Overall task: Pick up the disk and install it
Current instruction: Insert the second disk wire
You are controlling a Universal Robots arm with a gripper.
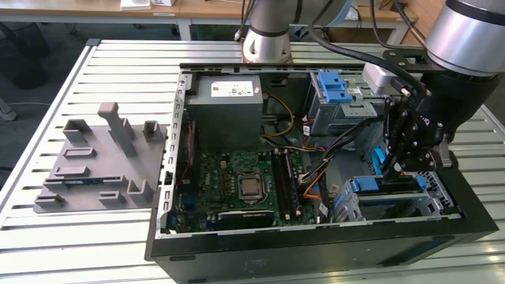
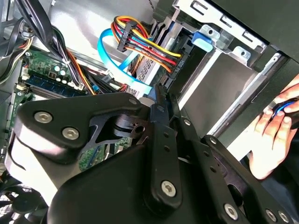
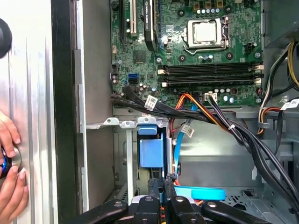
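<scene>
The hand (image 1: pixel 404 168) is seen lowered inside the open computer case (image 1: pixel 316 251), just above the metal drive cage (image 1: pixel 394 198). Its fingers (image 3: pixel 161 186) are pressed together beside a blue cable (image 3: pixel 201 192). The disk cannot be made out. A person's hand (image 2: pixel 275 135) is seen outside the case.
</scene>
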